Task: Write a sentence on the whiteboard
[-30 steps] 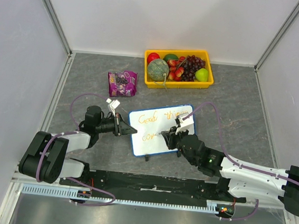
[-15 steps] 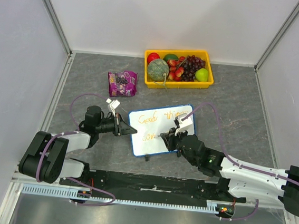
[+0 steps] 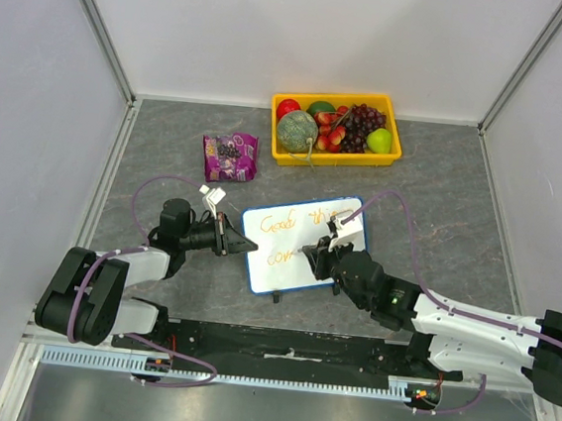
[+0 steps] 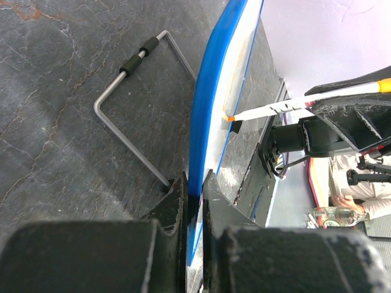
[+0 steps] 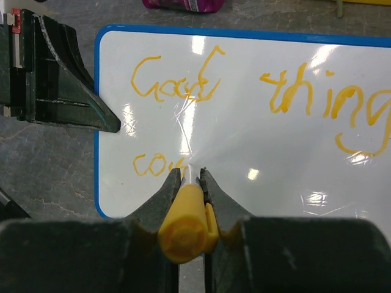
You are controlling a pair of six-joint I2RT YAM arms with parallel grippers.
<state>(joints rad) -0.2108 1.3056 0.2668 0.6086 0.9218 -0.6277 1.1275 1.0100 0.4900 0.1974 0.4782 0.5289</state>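
The whiteboard (image 3: 285, 276) lies tilted on the dark table, white with a blue rim (image 4: 211, 104). My left gripper (image 3: 245, 247) is shut on its left edge, the rim pinched between the fingertips (image 4: 194, 180). My right gripper (image 5: 190, 174) is shut on a yellow marker (image 5: 186, 213), seen from the side in the left wrist view (image 4: 287, 107), with its tip on the board. The sentence (image 5: 173, 90) is orange handwriting: "Good thing" on the upper line, and "co" plus a stroke at the marker tip on the lower line. The right gripper (image 3: 311, 255) hides part of the board.
A yellow tray (image 3: 336, 159) of fruit stands at the back. A purple snack bag (image 3: 228, 156) lies left of it. A bent wire stand (image 4: 122, 131) sticks out under the board's edge. Light walls close in the table on three sides.
The right gripper has shifted slightly with the marker on the lower line, where the orange strokes have changed a little. The left gripper and the board have stayed put.
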